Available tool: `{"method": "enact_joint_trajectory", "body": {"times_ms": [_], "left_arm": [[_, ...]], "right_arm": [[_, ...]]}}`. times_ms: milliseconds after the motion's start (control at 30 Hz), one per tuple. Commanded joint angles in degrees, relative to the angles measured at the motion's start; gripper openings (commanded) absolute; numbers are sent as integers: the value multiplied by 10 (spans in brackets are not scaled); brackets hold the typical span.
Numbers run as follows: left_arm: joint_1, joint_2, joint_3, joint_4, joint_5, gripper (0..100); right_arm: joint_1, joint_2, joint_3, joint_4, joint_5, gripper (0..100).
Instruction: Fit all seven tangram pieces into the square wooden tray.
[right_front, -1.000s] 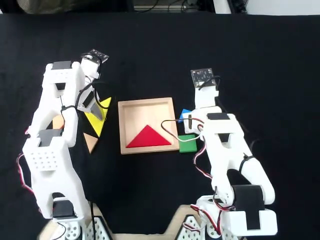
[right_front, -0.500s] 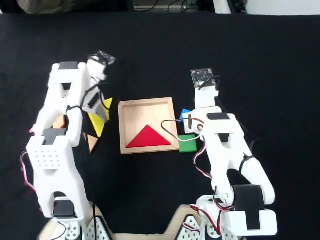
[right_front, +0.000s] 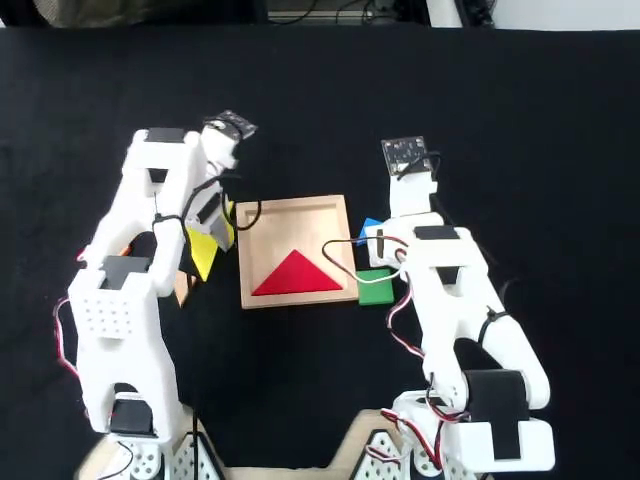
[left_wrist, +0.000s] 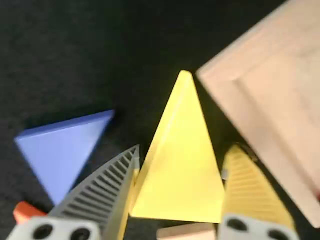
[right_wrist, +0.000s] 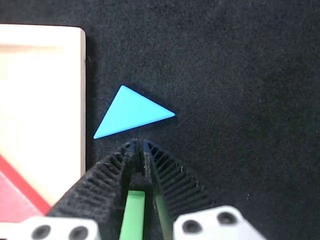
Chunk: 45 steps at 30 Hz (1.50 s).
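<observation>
My left gripper (left_wrist: 185, 150) is closing on the yellow triangle (left_wrist: 180, 165), with a finger at each side, just off the corner of the square wooden tray (left_wrist: 270, 100). From above, the yellow triangle (right_front: 205, 250) lies at the left rim of the tray (right_front: 243, 255), under the left gripper (right_front: 212, 222). A red triangle (right_front: 297, 273) lies inside the tray. My right gripper (right_wrist: 137, 146) is shut, its tips just short of a light blue triangle (right_wrist: 131, 112). A green piece (right_wrist: 132, 215) shows beneath its fingers.
A blue-violet triangle (left_wrist: 62, 145) lies on the black cloth beside the yellow one, with an orange piece (left_wrist: 20, 212) past it. A wood-coloured triangle (right_front: 180, 287) is partly under the left arm. The green piece (right_front: 375, 288) sits against the tray's right rim.
The left arm has pushed the yellow triangle to the right, up to the tray's left rim. The right arm has kept still.
</observation>
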Motion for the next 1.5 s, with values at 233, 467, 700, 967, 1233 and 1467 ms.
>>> {"method": "enact_joint_trajectory", "body": {"times_ms": [233, 467, 700, 967, 1233, 1467], "left_arm": [[24, -11, -7, 31, 2, 32], [24, -12, -8, 45, 5, 30], [32, -101, -6, 78, 65, 30], [118, -310, 94, 69, 236, 29], [184, -323, 192, -59, 449, 29], [184, -229, 157, -66, 491, 29]], "right_arm": [[-7, 0, -16, -11, 5, 11], [-7, 0, -16, -11, 5, 11], [-7, 0, -17, -11, 5, 11], [35, -7, -24, -6, 0, 11], [169, -2, -60, 6, -85, 11], [148, -1, -56, -8, -84, 11]]}}
